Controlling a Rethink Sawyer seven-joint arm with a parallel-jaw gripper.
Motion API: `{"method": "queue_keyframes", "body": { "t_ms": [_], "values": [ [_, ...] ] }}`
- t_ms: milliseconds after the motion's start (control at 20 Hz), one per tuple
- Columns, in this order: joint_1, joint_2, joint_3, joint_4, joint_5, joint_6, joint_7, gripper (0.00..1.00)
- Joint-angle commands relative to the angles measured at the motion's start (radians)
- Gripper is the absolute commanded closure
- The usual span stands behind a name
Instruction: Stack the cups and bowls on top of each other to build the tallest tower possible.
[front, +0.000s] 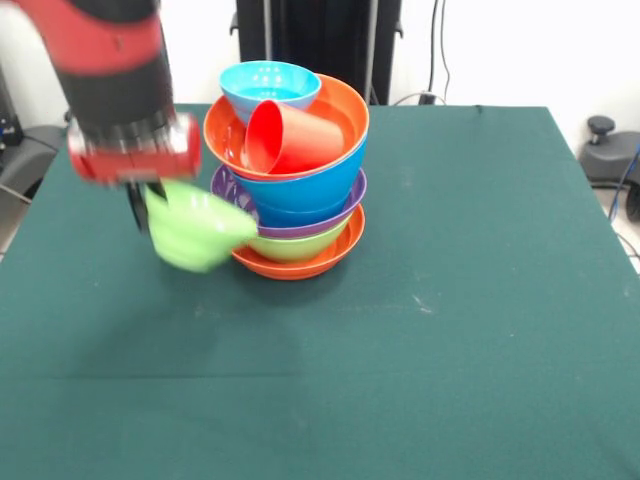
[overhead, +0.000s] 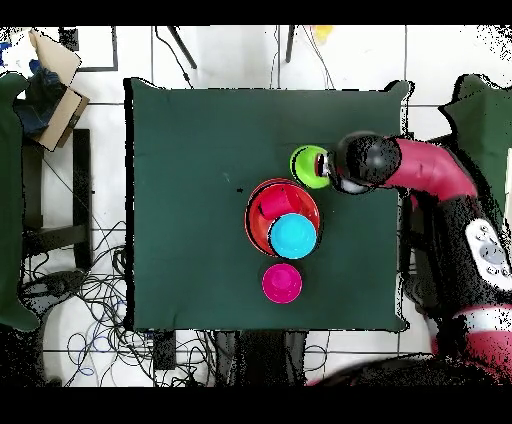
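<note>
The tower (front: 298, 200) stands mid-table. From the bottom it is a wide orange bowl (front: 300, 265), a green bowl (front: 300, 244), a purple bowl (front: 345, 205), a blue bowl (front: 305, 185) and a second orange bowl (front: 345, 110). The red cup (front: 292, 138) lies on its side in the top orange bowl, and a light blue bowl (front: 270, 85) sits at its far rim. My gripper (front: 148, 205) is shut on a second green bowl (front: 195, 232), held tilted just left of the tower. In the overhead view this bowl (overhead: 308, 163) is beside the tower (overhead: 283, 215). A magenta bowl (overhead: 282, 283) sits on the cloth near the tower.
The green tablecloth (front: 450, 300) covers the table. A cardboard box (overhead: 55, 85) and cables (overhead: 100, 300) lie off the table in the overhead view. A black stand (front: 600, 140) is past the table's far edge.
</note>
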Motion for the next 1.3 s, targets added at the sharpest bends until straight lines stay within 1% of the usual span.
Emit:
{"method": "queue_keyframes", "body": {
  "t_ms": [50, 100, 200, 400, 650, 700, 900, 1150, 1250, 1300],
  "values": [
    [-0.106, -0.337, -0.028, 0.496, 0.022, -0.155, -0.021, 1.00],
    [-0.137, -0.363, -0.020, 0.551, 0.025, -0.185, -0.026, 1.00],
    [-0.185, -0.401, -0.004, 0.627, 0.025, -0.227, -0.035, 1.00],
    [-0.261, -0.479, 0.024, 0.751, 0.032, -0.277, -0.051, 1.00],
    [-0.339, -0.567, 0.048, 0.879, 0.042, -0.322, -0.061, 1.00],
    [-0.360, -0.584, 0.053, 0.911, 0.042, -0.346, -0.062, 1.00],
    [-0.417, -0.628, 0.066, 1.000, 0.029, -0.416, -0.051, 1.00],
    [-0.452, -0.634, 0.061, 1.056, -0.005, -0.482, -0.024, 1.00],
    [-0.471, -0.643, 0.068, 1.077, -0.003, -0.496, -0.028, 1.00],
    [-0.492, -0.666, 0.085, 1.100, 0.018, -0.503, -0.040, 1.00]
  ]
}}
